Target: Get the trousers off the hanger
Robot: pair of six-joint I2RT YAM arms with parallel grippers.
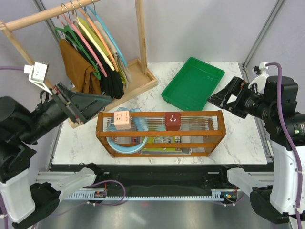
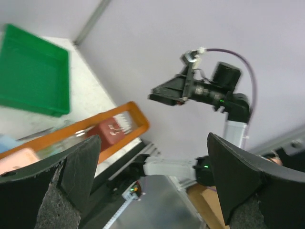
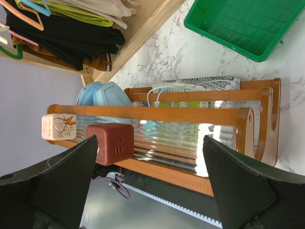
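Note:
The rust-brown trousers (image 1: 76,64) hang folded over the green hanger (image 1: 61,31) at the left end of the wooden clothes rail, to the left of a black garment. My left gripper (image 1: 106,100) is open and empty, just right of and below the trousers, apart from them; its wrist view (image 2: 153,138) faces the right arm and shows neither trousers nor hanger. My right gripper (image 1: 212,100) is open and empty at the table's right side (image 3: 150,139). In the right wrist view a strip of the trousers (image 3: 97,62) and the hanger's curve (image 3: 13,53) show at top left.
A black garment (image 1: 107,76), a pale olive one and pink, yellow, orange and blue hangers share the rail (image 1: 43,16). A wooden slatted rack (image 1: 159,143) with a pink cube (image 1: 122,119) and a red cube (image 1: 172,120) stands mid-table. A green tray (image 1: 193,82) lies at the back right.

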